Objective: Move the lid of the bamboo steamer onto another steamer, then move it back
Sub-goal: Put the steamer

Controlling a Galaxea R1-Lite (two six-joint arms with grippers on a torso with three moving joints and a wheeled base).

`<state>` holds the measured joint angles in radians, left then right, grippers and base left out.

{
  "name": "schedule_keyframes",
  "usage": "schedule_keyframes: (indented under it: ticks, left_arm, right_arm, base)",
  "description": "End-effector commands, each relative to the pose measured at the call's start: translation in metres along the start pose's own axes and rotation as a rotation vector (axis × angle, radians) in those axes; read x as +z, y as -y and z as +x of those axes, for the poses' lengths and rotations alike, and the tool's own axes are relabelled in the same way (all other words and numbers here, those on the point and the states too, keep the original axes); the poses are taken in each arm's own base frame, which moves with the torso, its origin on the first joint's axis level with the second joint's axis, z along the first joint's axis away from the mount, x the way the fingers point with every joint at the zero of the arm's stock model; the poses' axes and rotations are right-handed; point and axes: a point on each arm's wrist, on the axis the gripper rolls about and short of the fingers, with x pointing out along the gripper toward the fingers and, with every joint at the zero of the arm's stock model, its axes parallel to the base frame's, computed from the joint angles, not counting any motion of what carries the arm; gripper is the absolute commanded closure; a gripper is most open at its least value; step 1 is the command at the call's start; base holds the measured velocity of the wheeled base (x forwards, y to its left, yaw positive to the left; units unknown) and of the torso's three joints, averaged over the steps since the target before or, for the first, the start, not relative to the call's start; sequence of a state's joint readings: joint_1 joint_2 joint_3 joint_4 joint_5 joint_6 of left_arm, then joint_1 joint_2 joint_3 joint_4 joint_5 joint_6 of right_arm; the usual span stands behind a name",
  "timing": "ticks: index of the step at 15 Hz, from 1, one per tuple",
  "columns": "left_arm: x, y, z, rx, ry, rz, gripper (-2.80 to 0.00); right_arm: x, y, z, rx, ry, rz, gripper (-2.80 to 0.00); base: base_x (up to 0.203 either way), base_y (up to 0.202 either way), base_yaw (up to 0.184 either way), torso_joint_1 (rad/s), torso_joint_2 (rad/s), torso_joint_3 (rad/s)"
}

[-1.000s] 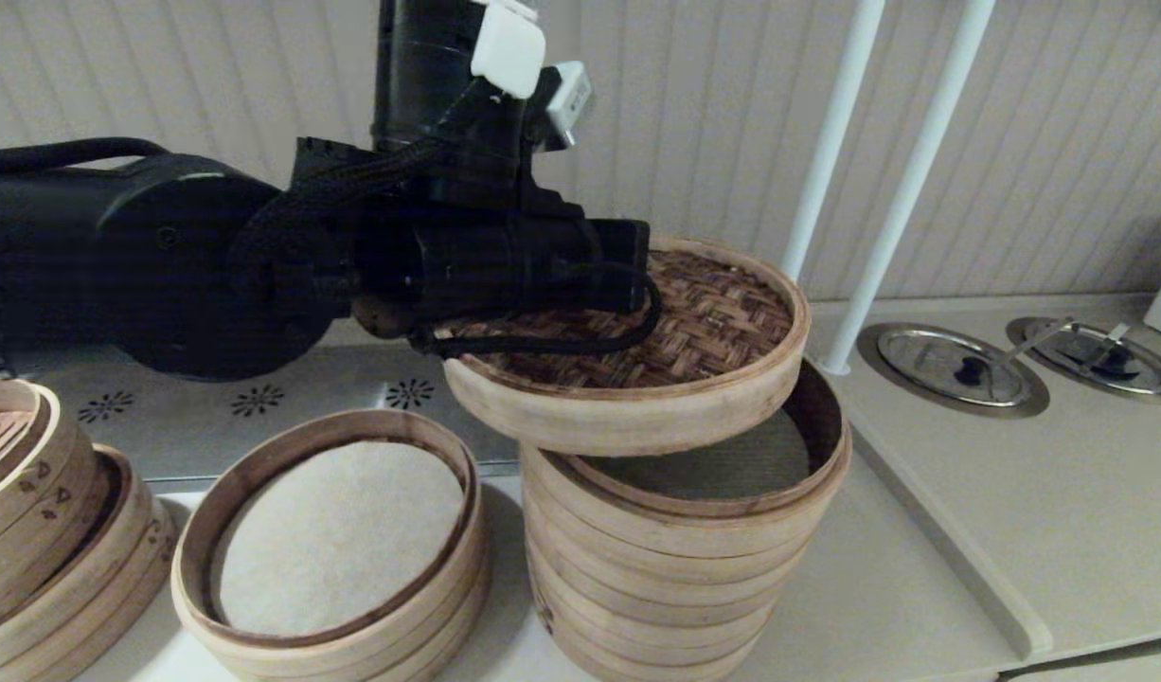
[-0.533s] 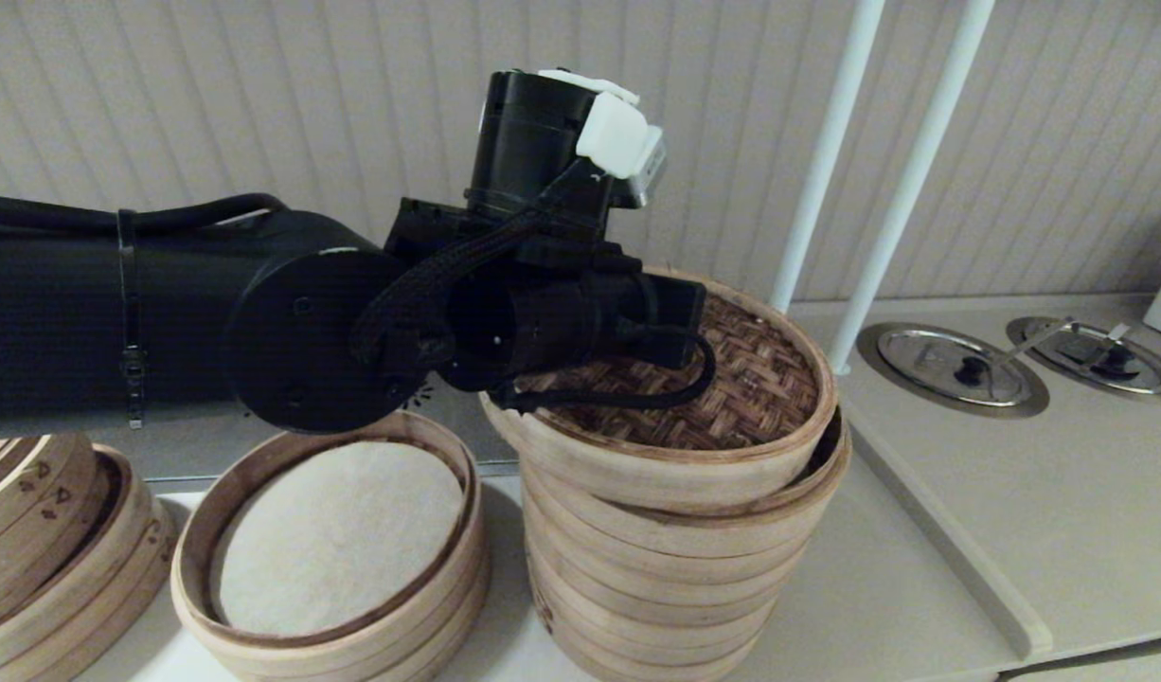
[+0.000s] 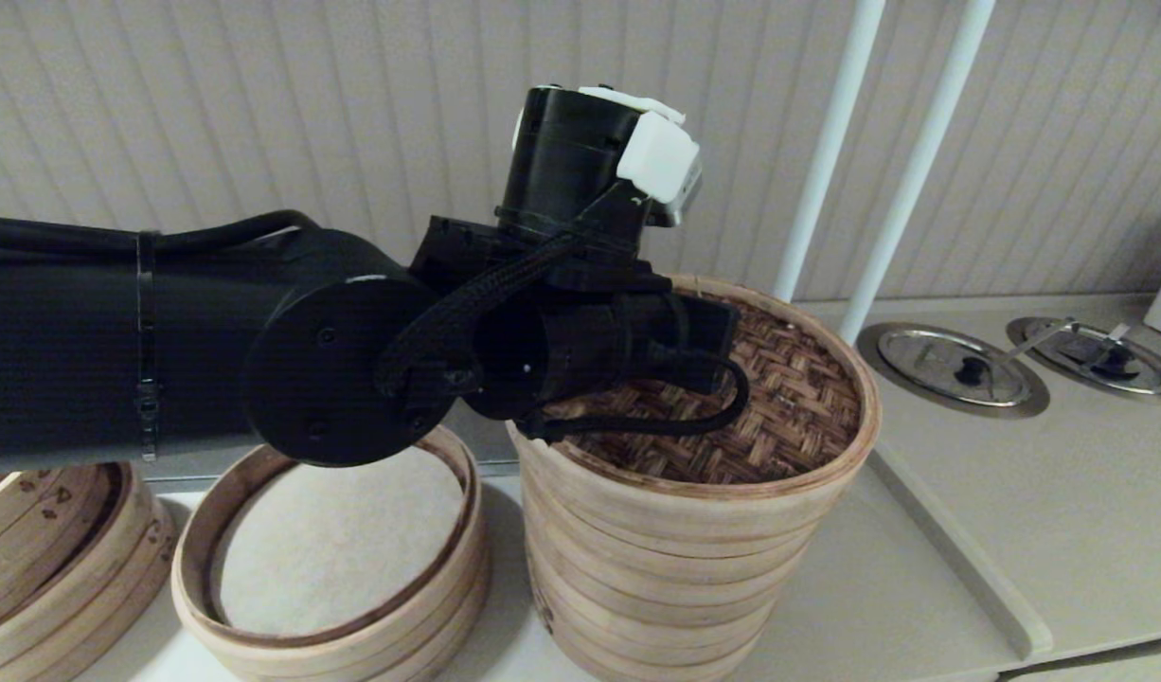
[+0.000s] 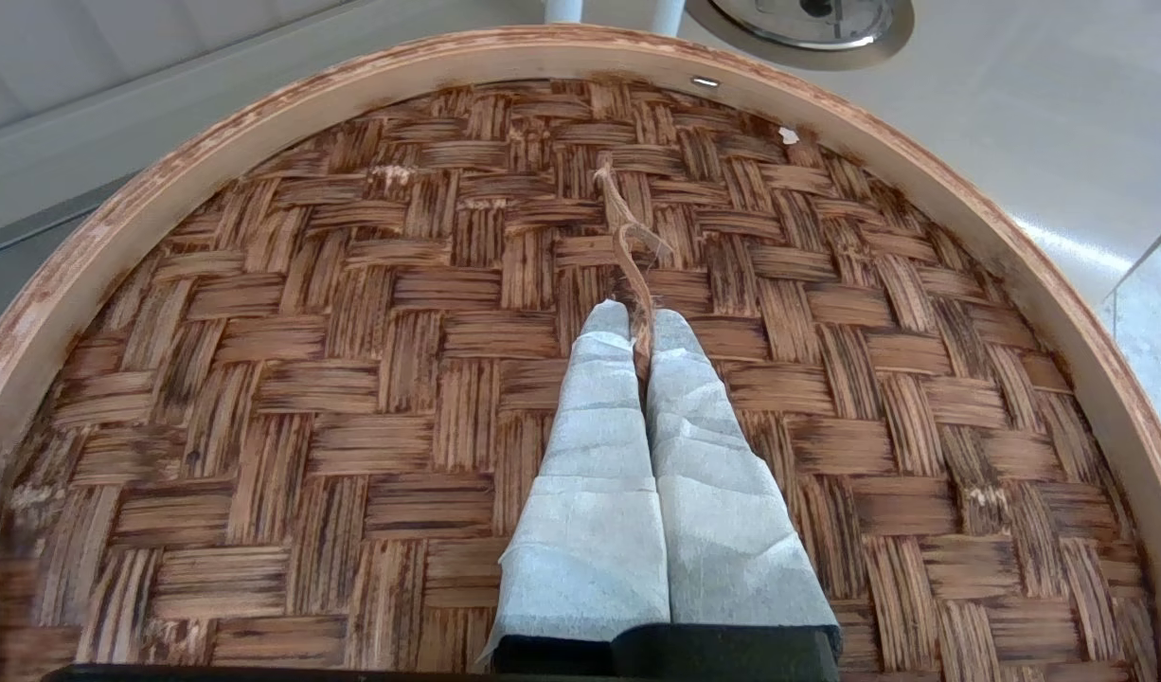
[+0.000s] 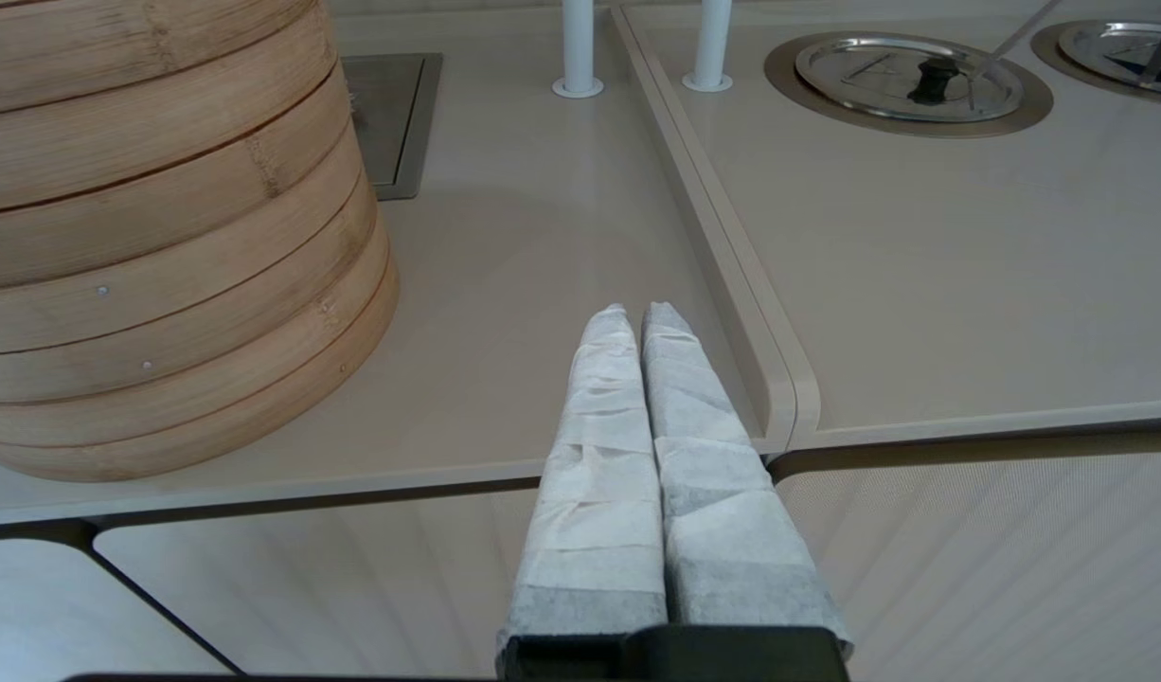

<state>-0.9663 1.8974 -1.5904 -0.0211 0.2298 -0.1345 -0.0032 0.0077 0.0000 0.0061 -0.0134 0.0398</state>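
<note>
The bamboo steamer lid [image 3: 794, 407], dark woven top inside a pale rim band, sits level on top of the tall steamer stack [image 3: 656, 578], hiding its liner. My left gripper [image 4: 640, 327] is down on the middle of the lid [image 4: 353, 360], shut on the thin brown fibre handle loop [image 4: 623, 227] that sticks out past the taped fingertips. In the head view the left wrist covers the lid's far-left part. My right gripper [image 5: 635, 322] is shut and empty, held low beside the tall stack [image 5: 164, 237] near the counter's front edge.
A short steamer [image 3: 467, 568] with a whitish liner stands left of the tall stack. A stack with dark side marks [image 3: 60, 549] is at far left. Two white poles [image 3: 827, 142] rise behind. Metal lids [image 3: 955, 369] sit in the raised right counter [image 3: 1063, 530].
The lid, tilted and held above the tall stack a second ago, has come down and to the right with my left gripper and now rests squarely on the stack.
</note>
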Motion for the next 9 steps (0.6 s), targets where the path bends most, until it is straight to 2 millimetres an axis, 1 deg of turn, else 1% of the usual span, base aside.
schedule_keyframes:
  ticks: [1, 2, 4, 5, 9]
  left_arm:
    - [-0.001, 0.002, 0.001, -0.003, -0.001, 0.001, 0.00]
    - [-0.003, 0.003, 0.005, -0.001, -0.007, 0.002, 0.00]
    - [0.000, 0.003, 0.006, -0.002, 0.003, 0.001, 0.00]
    - [0.000, 0.003, 0.010, 0.001, 0.002, 0.000, 0.00]
    - [0.000, 0.003, 0.013, 0.004, 0.003, 0.001, 0.00]
  right_arm:
    - [-0.001, 0.000, 0.000, 0.000, -0.003, 0.000, 0.00]
    - [-0.001, 0.000, 0.000, 0.000, -0.003, 0.000, 0.00]
    - [-0.001, 0.000, 0.000, 0.000, -0.003, 0.000, 0.00]
    - [-0.001, 0.000, 0.000, 0.000, -0.003, 0.000, 0.00]
    - [-0.001, 0.000, 0.000, 0.000, -0.003, 0.000, 0.00]
  base:
    - [0.000, 0.000, 0.000, 0.000, 0.00, 0.000]
    - [0.000, 0.000, 0.000, 0.000, 0.00, 0.000]
    - [0.000, 0.000, 0.000, 0.000, 0.00, 0.000]
    - [0.000, 0.000, 0.000, 0.000, 0.00, 0.000]
    - [0.000, 0.000, 0.000, 0.000, 0.00, 0.000]
